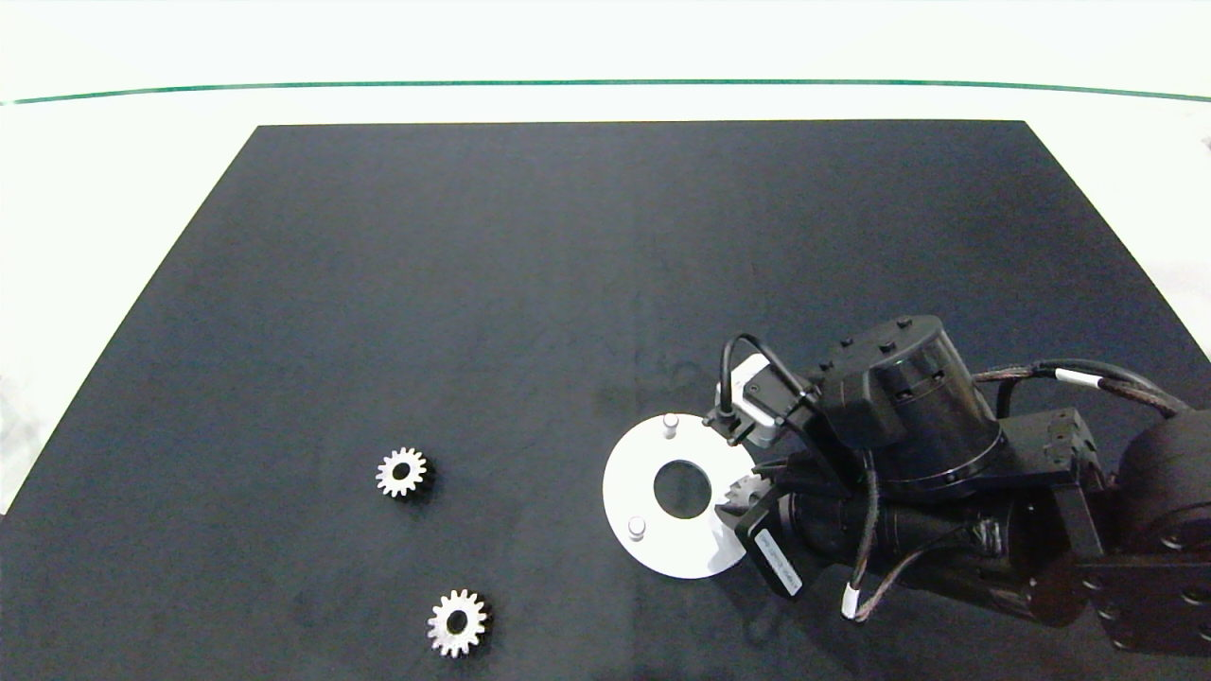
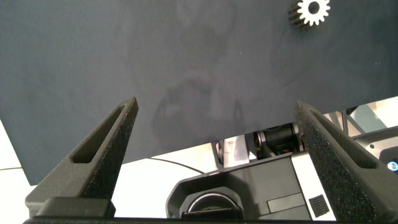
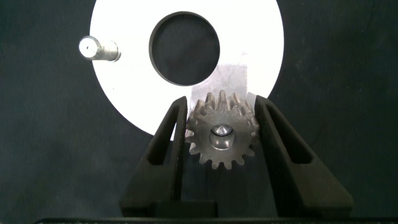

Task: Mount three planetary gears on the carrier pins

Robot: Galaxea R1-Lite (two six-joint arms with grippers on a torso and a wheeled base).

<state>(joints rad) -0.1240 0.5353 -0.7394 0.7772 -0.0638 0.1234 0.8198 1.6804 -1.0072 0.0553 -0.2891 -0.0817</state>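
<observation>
Sat already threaded on a carrier pin [image 3: 221, 131] at the white disc's [image 3: 124, 81] rim: one planetary gear [image 3: 222, 137], flanked by right gripper [image 3: 222, 134] fingers, apparently clamped on it; left gripper [image 2: 217, 124] fingers apart.

A dark mat [image 1: 530, 312] covers a white table [image 1: 114, 170] — a thin green line [image 1: 605, 82] crosses beyond.

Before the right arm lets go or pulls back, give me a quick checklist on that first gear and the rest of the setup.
1. Small silvery metal spur gear between right gripper fingers: ok.
2. Gear's hole over a short whitish peg: ok, peg tip shows in it.
3. Gear fully down on flat white round disc: cannot tell.
4. Other two pegs bare: ok.
5. Two loose gears on the dark mat: ok.
6. Left gripper open, away from the disc: ok.
</observation>
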